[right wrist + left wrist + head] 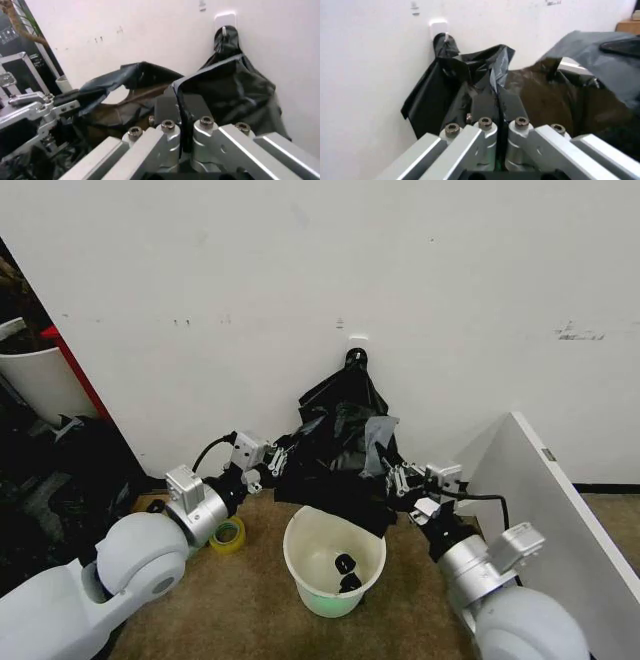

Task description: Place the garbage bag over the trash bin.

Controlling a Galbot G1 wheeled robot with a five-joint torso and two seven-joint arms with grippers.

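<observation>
While both arms reach forward toward the wall, I see in the centre of the head view the garbage bag (335, 465) held up between them, just above the trash bin (333, 562). My left end effector (283, 461) is at the left edge of the bag, a little left of the frame centre, and my right end effector (390, 476) is at the bag's right edge, a little right of centre. In the left wrist view the left end effector (497, 112) has its two fingers pressed together with a fold of the black plastic pinched between them. In the right wrist view the right end effector (180, 110) is closed in the same way on another fold of the bag (135, 97), and the bag's mouth is stretched open between the two arms.

The trash bin stands on the brown floor (250, 610) in the lower centre of the head view, its opening free, with two small dark pieces lying inside. The bag's lower edge hangs over the far rim of the bin. Behind the bag, a flat black bunch (350, 390) hangs from a white hook (357, 340) on the wall. A yellow tape roll (228, 534) lies on the floor left of the bin, beside my left arm.
</observation>
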